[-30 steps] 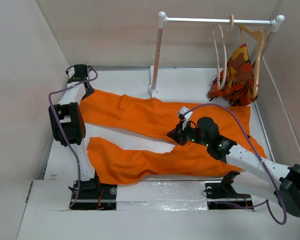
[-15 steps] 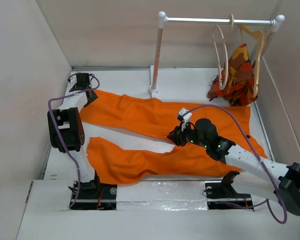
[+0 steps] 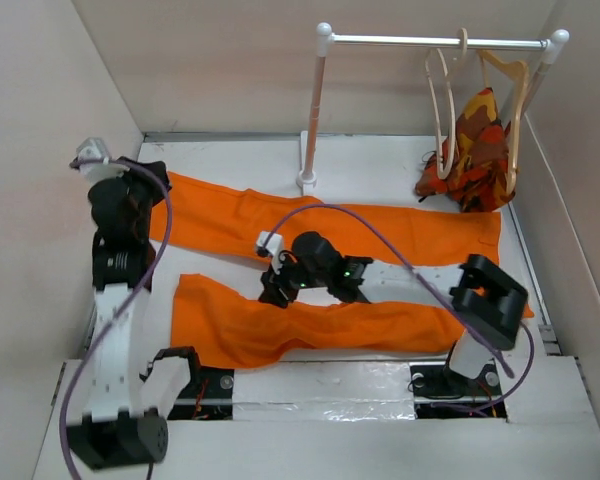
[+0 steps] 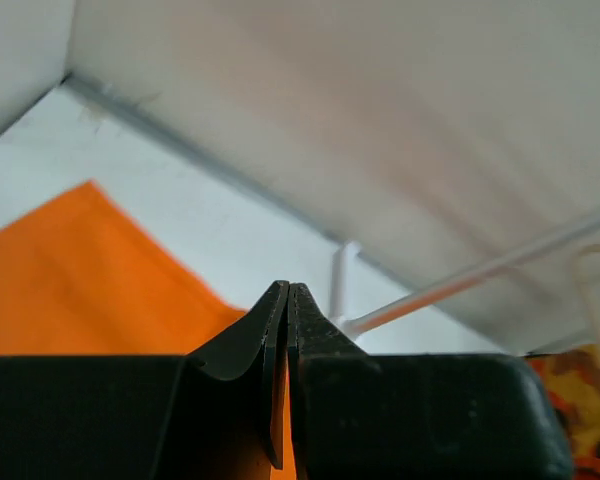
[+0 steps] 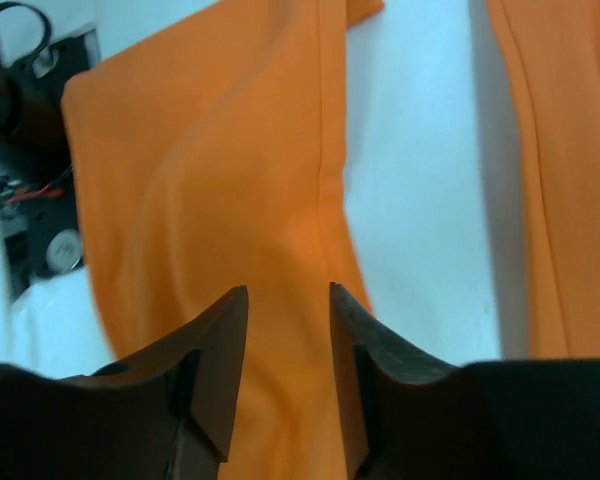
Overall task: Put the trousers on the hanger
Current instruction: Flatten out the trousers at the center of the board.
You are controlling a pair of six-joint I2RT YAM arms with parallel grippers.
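Note:
The bright-orange trousers (image 3: 400,235) lie flat on the white table, waist at the right and both legs running left. The thin cream hanger (image 3: 442,100) hangs on the rail at the back right; its pale loop (image 4: 595,300) shows at the edge of the left wrist view. My left gripper (image 3: 148,178) (image 4: 288,288) is shut high above the far-left end of the back leg (image 4: 80,280), tips together. A sliver of orange shows in the slit lower down; whether cloth is pinched is unclear. My right gripper (image 3: 275,285) (image 5: 285,300) hovers open over the front leg's seam (image 5: 325,180).
A white clothes rack, post (image 3: 315,110) and rail (image 3: 400,41), stands at the back. A thicker tan hanger (image 3: 515,90) carries a patterned orange and brown garment (image 3: 475,150). Walls close in on the left, back and right. The arm bases sit at the near edge.
My left arm has reared up and its gripper has shut. My right arm has swung left from the crotch to the front leg, and its gripper has opened.

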